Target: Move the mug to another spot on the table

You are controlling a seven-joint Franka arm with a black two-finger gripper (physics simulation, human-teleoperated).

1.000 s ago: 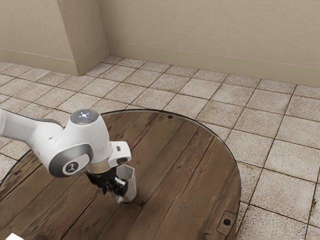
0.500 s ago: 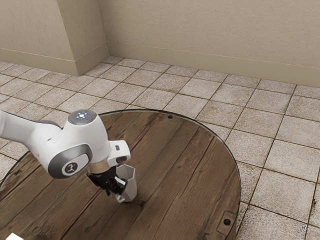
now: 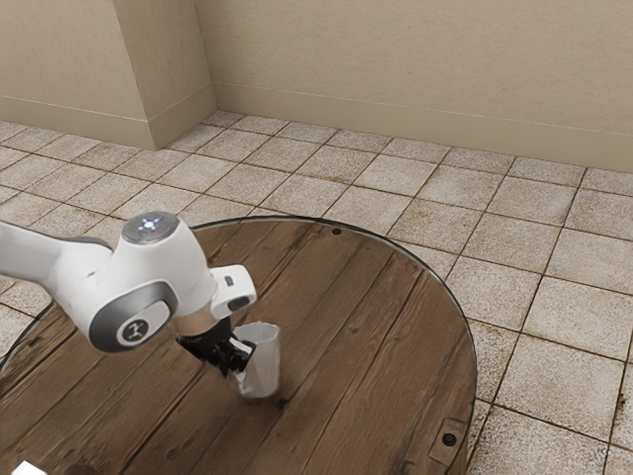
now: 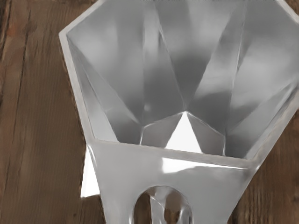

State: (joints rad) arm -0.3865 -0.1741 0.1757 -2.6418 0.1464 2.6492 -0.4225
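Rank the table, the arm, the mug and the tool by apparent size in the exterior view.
1. table, by far the largest.
2. arm.
3. mug.
4. tool, which looks smallest, but the arm and mug hide part of it, so its place below the mug is unsure.

Light was soft and even; the mug (image 3: pixel 261 362) cast a small dark shadow on the table (image 3: pixel 376 327), with white glare inside it.

Worn beige floor tiles (image 3: pixel 514 218) — plain cream walls (image 3: pixel 415 59) behind, a square pillar (image 3: pixel 158 59) at the exterior view's left.
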